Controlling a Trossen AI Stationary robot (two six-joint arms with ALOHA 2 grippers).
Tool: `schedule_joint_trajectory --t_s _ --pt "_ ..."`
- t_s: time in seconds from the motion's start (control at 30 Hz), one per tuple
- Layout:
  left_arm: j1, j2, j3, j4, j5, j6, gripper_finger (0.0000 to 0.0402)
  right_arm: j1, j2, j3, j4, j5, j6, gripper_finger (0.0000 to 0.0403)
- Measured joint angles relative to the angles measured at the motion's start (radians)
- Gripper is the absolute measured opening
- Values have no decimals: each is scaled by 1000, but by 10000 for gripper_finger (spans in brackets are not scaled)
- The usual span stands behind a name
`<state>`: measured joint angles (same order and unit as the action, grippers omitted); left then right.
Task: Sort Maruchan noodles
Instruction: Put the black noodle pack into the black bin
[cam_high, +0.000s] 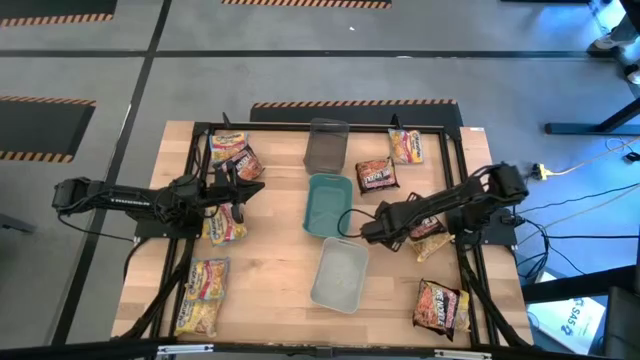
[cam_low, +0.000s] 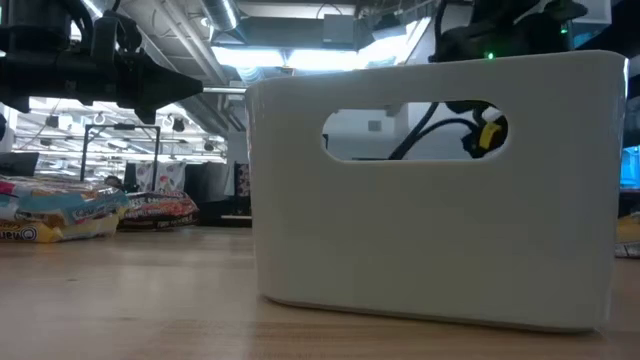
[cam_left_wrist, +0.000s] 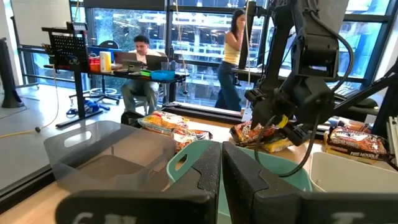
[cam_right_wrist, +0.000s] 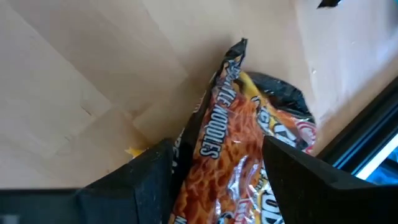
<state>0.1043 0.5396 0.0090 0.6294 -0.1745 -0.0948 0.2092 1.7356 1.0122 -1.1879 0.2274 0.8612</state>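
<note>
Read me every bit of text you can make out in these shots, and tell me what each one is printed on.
"NOODLES", partly covered, on the noodle packet between the right gripper fingers.
"FIRE NOODLE", small, on a dark packet in the left wrist view.
White marks on the left gripper in the left wrist view: too small to read.
Labels on the other packets and on the packets in the low view: blurred, unreadable.
</note>
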Motion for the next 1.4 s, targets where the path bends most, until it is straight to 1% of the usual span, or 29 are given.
schedule_joint_trajectory --t_s 0.13,0.2,0.3,0.4,0.5,0.73,0.8,0.87,1.17,1.4 --pt "0 0 0 -4 0 0 11 0 -1 0 2 -7 23 232" --pt "0 0 0 -4 0 0 11 0 -1 -1 -28 -2 36 232" --pt "0 0 0 -5 0 0 11 0 -1 -29 -26 -12 45 232" --pt "0 0 0 -5 0 0 11 0 -1 -49 -18 -29 47 221" --pt "0 0 0 0 0 0 11 0 -1 -57 -19 -19 51 184" --pt "0 0 0 7 0 0 11 0 -1 -58 -30 25 48 60" --pt "0 0 0 7 0 0 11 0 -1 -59 -25 28 47 35" --pt "0 0 0 7 0 0 11 0 -1 -59 -25 36 43 20" --pt "0 0 0 9 0 0 11 1 -11 -51 -48 52 -5 10" --pt "0 0 0 18 0 0 11 1 -100 -34 -70 103 -24 10"
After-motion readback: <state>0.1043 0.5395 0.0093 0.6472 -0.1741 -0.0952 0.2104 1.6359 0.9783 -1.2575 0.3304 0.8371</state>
